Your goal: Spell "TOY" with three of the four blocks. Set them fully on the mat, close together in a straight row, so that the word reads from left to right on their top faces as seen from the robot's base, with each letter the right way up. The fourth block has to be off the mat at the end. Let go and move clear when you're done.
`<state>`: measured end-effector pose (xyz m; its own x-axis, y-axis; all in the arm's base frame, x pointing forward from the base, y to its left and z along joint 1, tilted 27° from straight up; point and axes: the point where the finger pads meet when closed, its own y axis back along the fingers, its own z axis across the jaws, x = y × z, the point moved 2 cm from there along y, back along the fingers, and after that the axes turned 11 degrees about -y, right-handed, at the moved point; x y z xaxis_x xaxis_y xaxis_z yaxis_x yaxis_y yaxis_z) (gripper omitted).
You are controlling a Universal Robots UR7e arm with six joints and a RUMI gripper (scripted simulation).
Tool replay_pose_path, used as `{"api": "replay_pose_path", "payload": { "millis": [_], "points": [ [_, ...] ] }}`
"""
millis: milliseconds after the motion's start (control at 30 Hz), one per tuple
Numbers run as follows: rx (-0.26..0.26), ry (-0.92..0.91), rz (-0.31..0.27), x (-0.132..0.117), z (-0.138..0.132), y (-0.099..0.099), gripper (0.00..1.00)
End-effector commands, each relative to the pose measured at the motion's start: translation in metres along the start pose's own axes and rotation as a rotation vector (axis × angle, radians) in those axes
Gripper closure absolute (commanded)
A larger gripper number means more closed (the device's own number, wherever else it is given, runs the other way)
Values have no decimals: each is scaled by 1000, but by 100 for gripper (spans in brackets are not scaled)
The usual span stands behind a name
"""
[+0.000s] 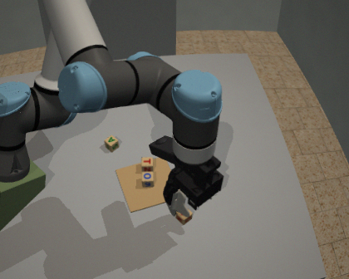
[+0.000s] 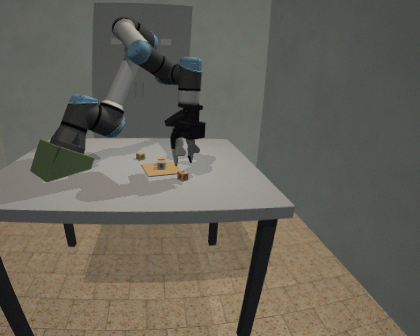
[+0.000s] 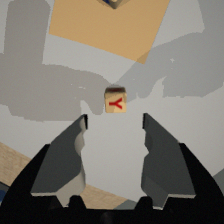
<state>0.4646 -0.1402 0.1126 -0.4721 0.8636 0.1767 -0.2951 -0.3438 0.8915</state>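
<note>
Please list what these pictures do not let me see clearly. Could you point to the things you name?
- Y block's (image 1: 184, 217) (image 2: 183, 176) (image 3: 115, 102) top letter, top view: covered by the jaws.
- T block (image 1: 147, 163), wrist view: outside the top edge.
- Letter on the block (image 2: 140, 156) behind the mat (image 2: 161, 172), exterior view: too small.

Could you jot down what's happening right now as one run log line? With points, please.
black-and-grey end effector (image 1: 184, 208) (image 2: 183, 162) (image 3: 115, 115): open | wooden block, red Y (image 1: 184, 216) (image 2: 183, 176) (image 3: 115, 102): off mat | T, O blocks: on mat

Lab-like room | robot arm on grey table, plain walls
</note>
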Motion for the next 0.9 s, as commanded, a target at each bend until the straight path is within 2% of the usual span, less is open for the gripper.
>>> {"api": "replay_pose_path", "payload": {
  "millis": [0, 467, 867],
  "points": [
    [0, 0, -1, 0, 0, -8, 60],
    [0, 0, -1, -1, 0, -19, 60],
    [0, 0, -1, -1, 0, -21, 60]
  ]
}}
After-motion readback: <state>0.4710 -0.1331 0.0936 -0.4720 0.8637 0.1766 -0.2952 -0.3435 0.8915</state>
